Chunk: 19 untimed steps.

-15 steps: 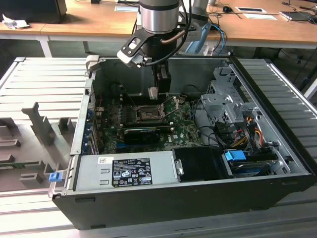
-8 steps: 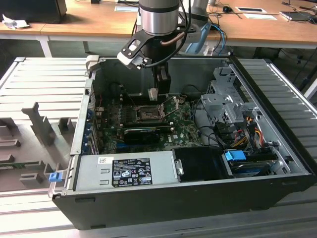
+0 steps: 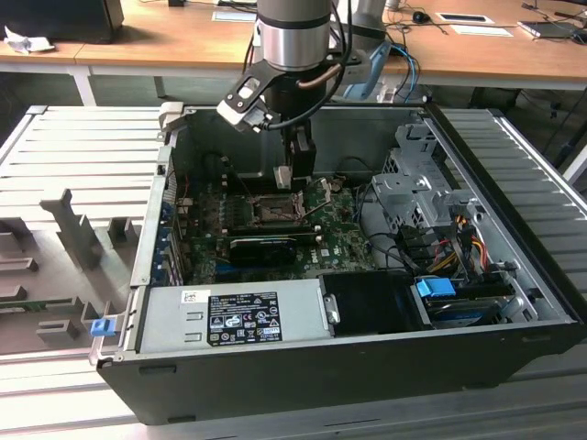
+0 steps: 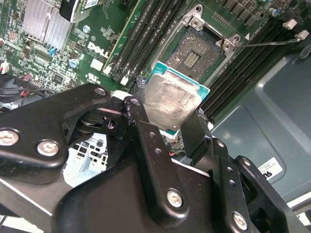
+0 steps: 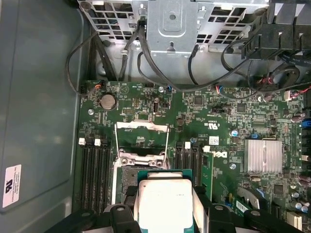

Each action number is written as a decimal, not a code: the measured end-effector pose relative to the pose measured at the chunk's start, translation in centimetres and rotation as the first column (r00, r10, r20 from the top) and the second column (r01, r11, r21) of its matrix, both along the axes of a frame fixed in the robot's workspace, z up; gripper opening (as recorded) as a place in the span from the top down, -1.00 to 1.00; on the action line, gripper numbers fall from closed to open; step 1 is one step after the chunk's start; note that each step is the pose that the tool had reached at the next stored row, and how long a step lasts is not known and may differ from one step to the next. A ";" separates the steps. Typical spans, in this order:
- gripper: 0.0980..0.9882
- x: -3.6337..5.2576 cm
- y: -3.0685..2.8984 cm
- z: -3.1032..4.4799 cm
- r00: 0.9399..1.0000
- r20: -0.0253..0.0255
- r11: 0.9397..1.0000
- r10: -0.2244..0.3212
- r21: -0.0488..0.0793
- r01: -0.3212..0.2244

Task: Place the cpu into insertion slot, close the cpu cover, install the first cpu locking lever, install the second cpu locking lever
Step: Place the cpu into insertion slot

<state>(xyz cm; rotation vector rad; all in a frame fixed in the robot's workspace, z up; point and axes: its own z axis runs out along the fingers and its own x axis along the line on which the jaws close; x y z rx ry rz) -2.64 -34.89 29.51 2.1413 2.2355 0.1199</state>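
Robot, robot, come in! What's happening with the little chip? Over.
Copy: gripper shut on the cpu. It hangs near the open socket, not seated. The cpu cover raised, nothing blocking the socket.

The exterior view looks steeply down on the whole open computer case [image 3: 367, 376], mid-frame; both wrist views hover close above its motherboard [image 5: 204, 111], sharing the socket [image 4: 192, 53].

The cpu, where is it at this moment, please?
In the second wrist view the cpu is clamped in the gripper, held over the motherboard close to the open socket, not yet in it.
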 end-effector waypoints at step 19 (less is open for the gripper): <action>0.02 -1.43 0.86 -3.85 0.999 -0.001 0.999 -0.040 -0.005 0.040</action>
